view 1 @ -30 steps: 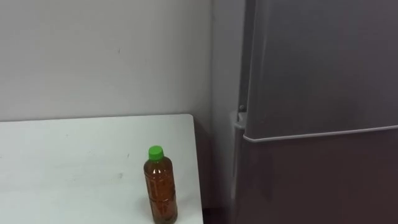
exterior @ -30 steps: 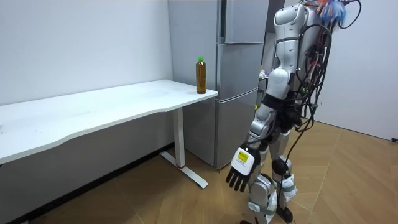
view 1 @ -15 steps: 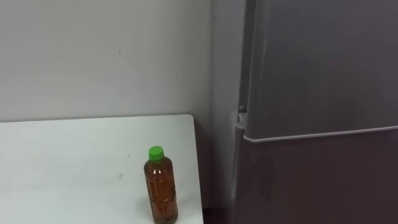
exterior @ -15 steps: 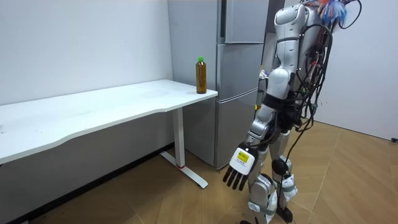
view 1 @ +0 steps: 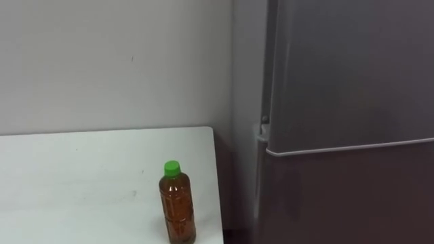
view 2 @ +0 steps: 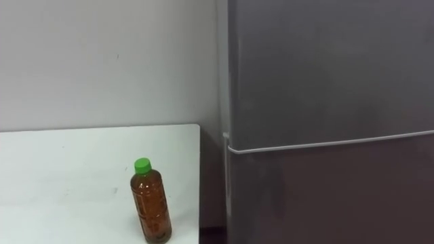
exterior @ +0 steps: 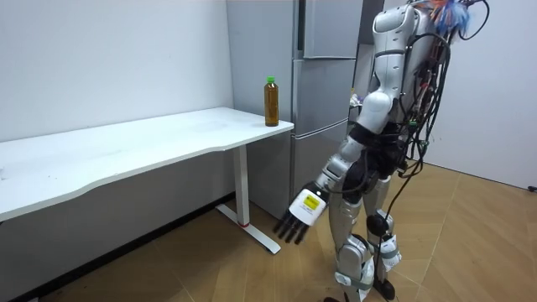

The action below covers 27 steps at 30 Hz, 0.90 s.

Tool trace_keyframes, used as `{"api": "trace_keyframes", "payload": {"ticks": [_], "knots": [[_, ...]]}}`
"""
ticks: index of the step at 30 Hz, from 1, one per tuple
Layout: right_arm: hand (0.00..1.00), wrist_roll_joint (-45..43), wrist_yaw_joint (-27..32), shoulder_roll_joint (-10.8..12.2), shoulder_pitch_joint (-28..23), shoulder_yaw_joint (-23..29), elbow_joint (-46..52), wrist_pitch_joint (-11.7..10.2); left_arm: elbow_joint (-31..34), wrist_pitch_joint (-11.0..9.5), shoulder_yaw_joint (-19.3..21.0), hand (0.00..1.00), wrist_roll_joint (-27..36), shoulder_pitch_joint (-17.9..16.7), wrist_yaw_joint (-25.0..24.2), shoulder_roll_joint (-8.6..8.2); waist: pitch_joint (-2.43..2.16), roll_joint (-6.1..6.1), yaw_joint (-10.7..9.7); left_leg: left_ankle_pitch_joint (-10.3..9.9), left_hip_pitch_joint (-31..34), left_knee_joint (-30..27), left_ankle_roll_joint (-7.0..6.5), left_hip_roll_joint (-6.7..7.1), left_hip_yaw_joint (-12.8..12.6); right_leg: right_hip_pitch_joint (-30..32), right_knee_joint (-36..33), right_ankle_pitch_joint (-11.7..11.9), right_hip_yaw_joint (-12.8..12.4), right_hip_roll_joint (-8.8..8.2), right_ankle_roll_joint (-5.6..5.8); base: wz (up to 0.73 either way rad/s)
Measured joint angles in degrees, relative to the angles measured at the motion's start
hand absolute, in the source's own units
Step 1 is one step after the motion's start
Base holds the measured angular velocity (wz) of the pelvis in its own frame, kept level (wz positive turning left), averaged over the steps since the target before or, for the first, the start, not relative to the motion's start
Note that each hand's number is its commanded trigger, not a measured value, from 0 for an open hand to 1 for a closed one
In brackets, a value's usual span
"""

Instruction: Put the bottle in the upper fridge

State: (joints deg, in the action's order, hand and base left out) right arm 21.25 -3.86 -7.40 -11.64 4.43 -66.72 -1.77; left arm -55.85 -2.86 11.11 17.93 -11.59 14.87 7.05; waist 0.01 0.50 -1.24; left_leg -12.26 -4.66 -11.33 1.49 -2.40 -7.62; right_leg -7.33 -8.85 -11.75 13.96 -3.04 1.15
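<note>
- Now I am standing by the fridge (view 1: 346,102), left hand (exterior: 304,207) hanging low, fingers (exterior: 289,231) straight and spread, holding nothing.
- Bottle (view 1: 177,203) is standing upright on the white surface (view 1: 81,183), near its fridge-side edge.

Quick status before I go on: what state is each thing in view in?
bottle: upright, green cap on, standing at the corner of the table, not held
upper fridge door: shut
lower fridge door: shut
left hand: open, empty, low, away from the table
</note>
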Motion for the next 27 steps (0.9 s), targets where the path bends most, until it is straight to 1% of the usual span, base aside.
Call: {"api": "trace_keyframes", "payload": {"ticks": [1,3,4,7,8,9,11,12,14,17,19,20,21,24,25,26,27], "knots": [[0.00,-0.5,0.0,0.0,-0.2,0.4,0.1,-0.1,1.0,-0.1,0.1,0.00,0.5,0.1,0.3,0.00,-0.01,0.10,0.0,0.0,0.0,0.0,0.00,0.00,0.0,0.0,0.0,0.0,0.0,0.00,0.00,0.00],[0.00,-1.3,0.1,0.0,-0.2,1.5,0.2,-0.2,3.6,-1.2,0.8,0.00,1.5,0.6,1.5,-0.01,-0.11,0.68,0.4,0.0,-0.3,0.2,0.00,0.02,0.0,0.0,0.1,0.0,-0.3,0.02,0.01,-0.05],[0.00,-1.3,0.1,-0.1,-0.2,1.5,0.2,-0.2,4.3,-1.3,1.2,0.00,1.9,0.7,1.9,-0.01,-0.15,0.97,0.3,0.0,-0.5,0.3,0.00,0.02,0.0,0.0,0.1,0.0,-0.3,0.03,0.01,-0.05],[0.00,-1.2,0.2,-0.2,-0.4,1.9,0.7,-0.3,10.2,-1.6,2.7,0.00,4.7,0.8,5.3,0.01,-0.08,1.38,0.2,0.0,-0.8,0.6,0.02,0.01,-0.2,-0.1,-0.1,0.0,-0.5,0.05,0.00,-0.04],[0.00,-1.2,0.6,-0.2,-0.6,2.0,1.2,-0.3,12.8,-2.2,3.0,0.00,6.6,0.8,6.8,0.01,-0.06,1.51,0.3,0.0,-0.9,0.6,0.01,0.01,-0.2,-0.1,-0.1,0.0,-0.6,0.05,0.00,-0.04],[0.00,-1.2,0.8,-0.1,-0.8,1.9,1.6,-0.3,13.8,-2.6,3.3,0.00,7.2,0.8,7.4,0.01,-0.06,1.53,0.3,0.0,-0.9,0.7,0.01,0.01,-0.3,-0.1,-0.1,0.0,-0.7,0.05,0.00,-0.05],[0.00,-1.4,1.3,0.0,-0.9,1.9,2.1,-0.7,18.1,-4.1,3.4,0.00,10.5,0.7,9.9,0.02,-0.07,1.62,0.3,0.0,-0.9,0.6,0.01,0.03,-0.3,-0.1,-0.3,0.0,-0.8,0.05,0.00,-0.02],[0.00,-1.4,1.5,0.1,-0.9,1.9,2.1,-0.8,19.4,-5.0,3.4,0.00,11.6,0.8,10.8,0.02,-0.08,1.59,0.3,0.0,-0.9,0.6,0.01,0.04,-0.3,-0.1,-0.4,0.0,-0.8,0.05,0.01,0.00],[0.00,-1.4,1.8,0.1,-1.0,1.9,2.3,-0.9,20.2,-6.0,3.4,0.00,12.0,0.9,11.9,0.02,-0.10,1.64,0.2,0.0,-1.0,0.6,0.01,0.04,-0.3,-0.1,-0.5,0.0,-0.8,0.03,0.01,0.00],[0.00,-1.4,2.2,0.1,-1.6,1.9,3.1,-1.3,23.5,-6.3,3.4,0.00,14.4,0.6,14.4,0.02,-0.14,1.71,0.3,0.0,-1.0,0.5,0.01,0.05,-0.2,-0.1,-0.7,0.0,-0.9,-0.02,0.02,0.00],[0.00,-1.4,2.4,0.2,-1.5,1.9,3.2,-1.3,24.9,-6.4,3.5,0.00,14.5,0.6,15.8,0.09,-0.25,1.47,0.3,0.0,-1.2,0.4,0.00,0.06,-0.2,-0.3,-0.7,0.0,-0.9,-0.03,0.02,0.00],[0.00,-1.4,2.4,0.3,-1.6,1.9,3.2,-1.3,26.4,-6.4,3.7,0.00,14.5,0.6,16.6,0.10,-0.18,1.63,0.3,0.0,-1.5,0.2,0.00,0.09,0.0,-0.8,-0.7,0.0,-0.6,-0.07,0.02,0.04],[0.00,-1.4,2.4,0.4,-1.8,2.0,3.2,-1.3,27.6,-6.4,3.9,0.00,14.5,0.5,17.0,0.10,-0.01,1.54,0.3,0.0,-1.7,0.2,0.00,0.10,0.0,-1.0,-0.7,-0.1,-0.6,-0.07,0.05,0.06],[0.00,-1.2,2.4,0.5,-2.4,2.0,3.9,-1.3,37.4,-6.6,4.6,0.00,14.1,0.5,19.6,0.10,-0.15,1.33,1.0,0.0,-1.8,0.1,-0.01,0.15,0.3,-0.9,-1.1,-0.5,-0.3,-0.23,0.06,0.06],[0.00,-1.1,2.4,0.5,-2.5,2.0,4.1,-1.3,39.0,-6.8,4.6,0.00,14.0,0.5,19.9,0.10,-0.17,1.37,1.1,0.0,-1.8,0.1,-0.01,0.15,0.3,-0.9,-1.1,-0.5,-0.3,-0.23,0.06,0.00],[0.00,-1.0,2.4,0.5,-2.7,2.0,4.2,-1.3,41.3,-7.6,4.6,0.00,14.0,0.4,20.4,0.11,-0.16,1.31,1.3,0.0,-1.8,0.1,-0.01,0.15,0.3,-0.9,-1.1,-0.5,-0.3,-0.24,0.05,0.00],[0.00,-0.9,2.5,0.5,-2.8,2.0,4.3,-1.3,43.1,-8.1,4.6,0.00,14.0,0.4,20.9,0.11,-0.34,1.49,1.4,0.0,-1.8,0.1,-0.01,0.15,0.3,-0.9,-1.2,-0.5,-0.3,-0.25,0.03,0.00]]}}
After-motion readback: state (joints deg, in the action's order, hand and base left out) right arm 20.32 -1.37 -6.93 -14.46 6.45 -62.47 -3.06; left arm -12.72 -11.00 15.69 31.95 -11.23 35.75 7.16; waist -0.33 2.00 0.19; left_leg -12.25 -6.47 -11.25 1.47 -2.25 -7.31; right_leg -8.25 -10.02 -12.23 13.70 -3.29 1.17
